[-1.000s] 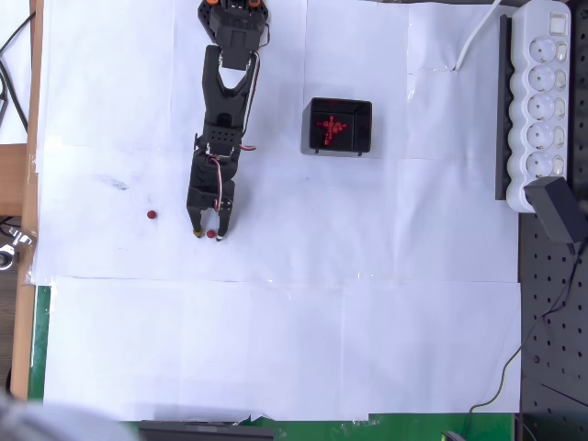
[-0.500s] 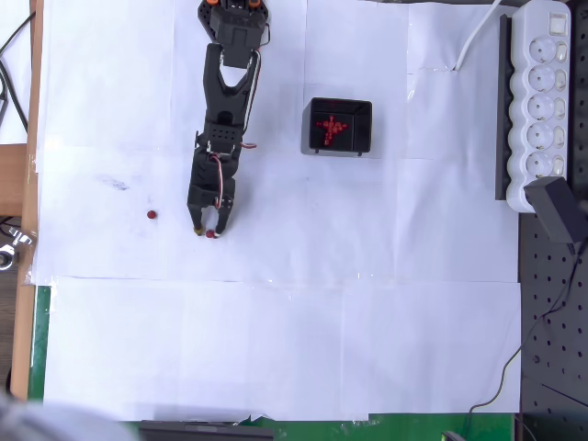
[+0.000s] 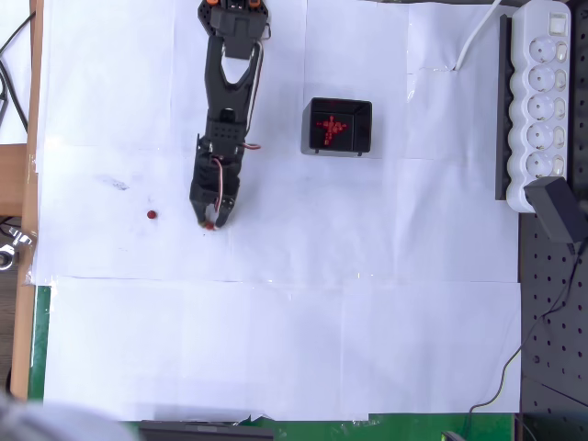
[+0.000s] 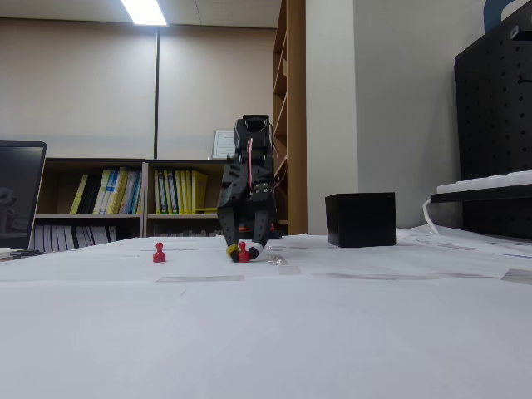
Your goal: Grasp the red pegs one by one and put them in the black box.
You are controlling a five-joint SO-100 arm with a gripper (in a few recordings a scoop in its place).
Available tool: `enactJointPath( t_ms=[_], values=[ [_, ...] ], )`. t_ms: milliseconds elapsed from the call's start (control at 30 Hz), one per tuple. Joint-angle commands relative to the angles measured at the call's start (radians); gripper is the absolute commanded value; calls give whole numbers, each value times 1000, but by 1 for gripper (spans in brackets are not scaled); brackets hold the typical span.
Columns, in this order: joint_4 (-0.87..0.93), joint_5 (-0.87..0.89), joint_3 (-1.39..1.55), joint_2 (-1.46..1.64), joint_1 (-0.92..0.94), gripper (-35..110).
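Pinching one red peg (image 3: pixel 209 225) at paper — gripper (image 4: pixel 244 252) closed on it; second peg (image 3: pixel 152 215) loose, cluster inside black box (image 3: pixel 338 127).

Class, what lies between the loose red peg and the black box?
In the overhead view, between the loose red peg and the black box is the gripper, shut on another peg.

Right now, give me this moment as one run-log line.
gripper: shut on red peg, at table level | loose red peg: on paper, left in overhead view | black box: holds red pegs
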Motion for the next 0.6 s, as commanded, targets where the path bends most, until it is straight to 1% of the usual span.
enactJointPath(
  t_ms=[0,67,133,267,367,433,567],
  values=[
    [663,-130,258,-242,-120,0],
    [819,-193,348,-302,-199,0],
    [933,-258,420,-351,-295,0],
    [1009,-379,479,-420,-503,0],
    [992,-456,466,-422,-647,0],
    [940,-483,416,-419,-727,0],
    [818,-520,314,-357,-818,0]
  ],
)
